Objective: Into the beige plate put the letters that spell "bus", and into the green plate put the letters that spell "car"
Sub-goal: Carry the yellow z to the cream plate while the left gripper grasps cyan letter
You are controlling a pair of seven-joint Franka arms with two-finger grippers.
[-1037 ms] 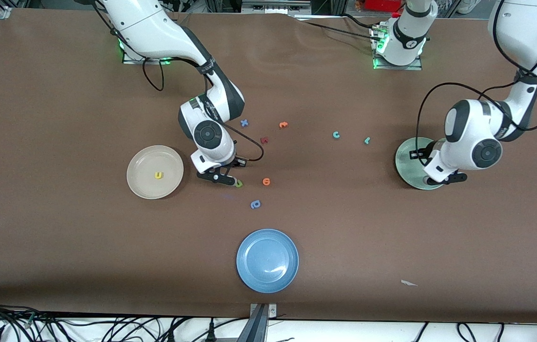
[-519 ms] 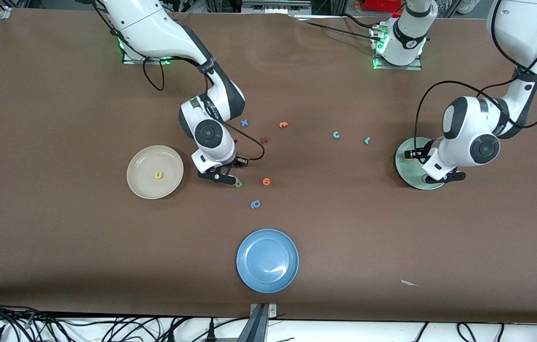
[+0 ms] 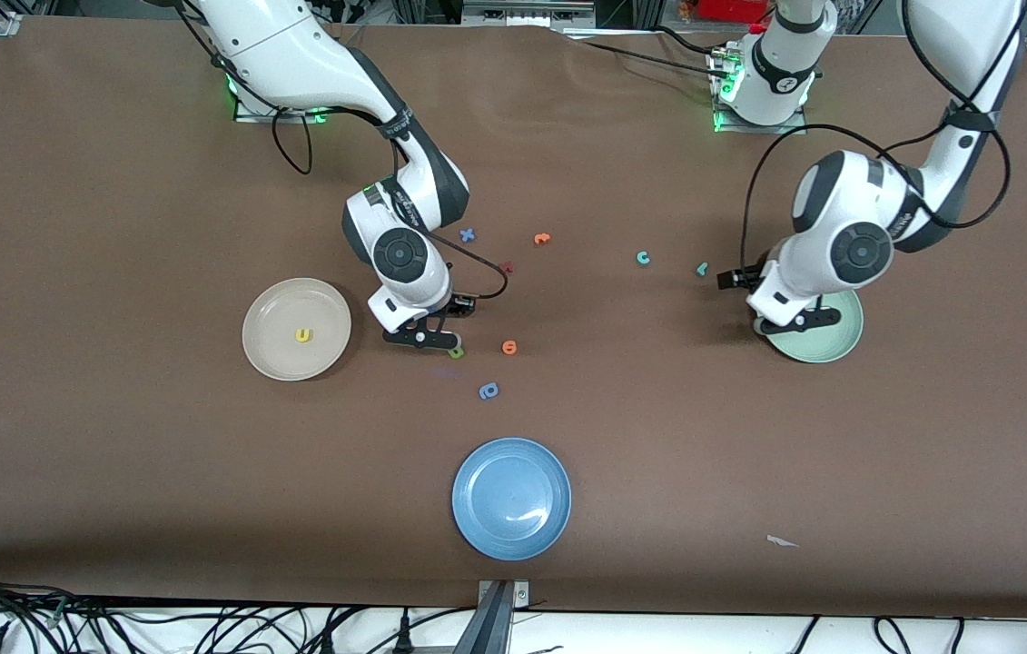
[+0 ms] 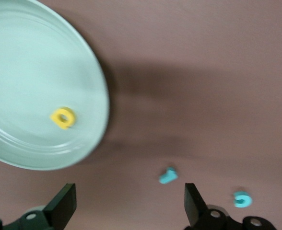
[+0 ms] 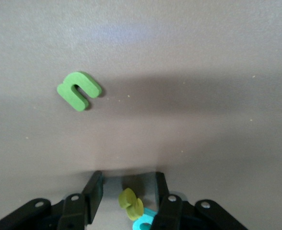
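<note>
1. Closest to the front camera is the blue plate [image 3: 511, 498]. It is not part of the job. A little farther back lies a blue letter [image 3: 488, 391] that looks like a "p".

2. Next come the green "u" [image 3: 456, 352] and an orange letter [image 3: 508, 346]. Neither one is needed.

3. The right gripper [image 5: 128, 178] hangs low, right beside the green "u". Its fingers stand apart. The yellow "s" [image 5: 131, 203] and the teal "b" [image 5: 146, 223] sit between them, the yellow one leaning on the teal one. I cannot tell if a finger touches them.

4. The beige plate [image 3: 296, 328] is close by, toward the right arm's end of the table. The yellow "u" [image 3: 302, 335] already lies in it.

5. The green plate [image 4: 45, 163] sits at the left arm's end, with the yellow "a" [image 4: 63, 118] in it. The left gripper [image 4: 129, 189] is over the plate's rim, wide open and holding nothing.

6. Farther back than the green plate, the teal "r" [image 4: 168, 176] lies on the table, just ahead of the open left fingers. The teal "c" [image 4: 241, 199] is past it, toward the right arm's end. The left arm is much closer to both, so it probably goes for the "r" next.
</note>
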